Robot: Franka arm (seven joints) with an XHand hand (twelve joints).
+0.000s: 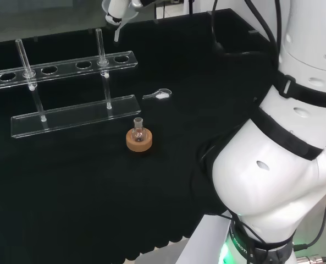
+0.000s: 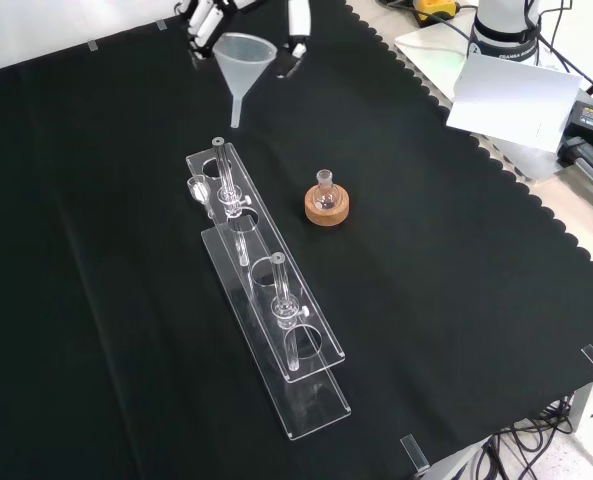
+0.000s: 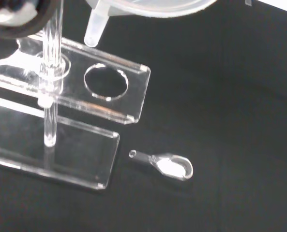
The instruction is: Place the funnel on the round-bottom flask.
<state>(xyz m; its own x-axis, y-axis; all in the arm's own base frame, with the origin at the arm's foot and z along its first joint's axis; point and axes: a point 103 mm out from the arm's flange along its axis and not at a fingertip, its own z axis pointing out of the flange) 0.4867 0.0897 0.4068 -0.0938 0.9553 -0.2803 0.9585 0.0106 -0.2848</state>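
I see the funnel (image 2: 244, 62) held in the hand (image 2: 208, 20), fingers curled round its rim, stem down, above the far end of the rack (image 2: 266, 300) in the front view. The flask (image 2: 324, 190) sits on its cork ring (image 2: 327, 208), to the right of the rack there — apart from the funnel. One clear rack carries two tubes (image 2: 284, 290). A small glass spoon (image 3: 170, 166) lies on the black cloth (image 2: 456, 300) just beside the rack's end. Beyond the cloth's scalloped edge — cables and a grey sheet (image 2: 511, 100).
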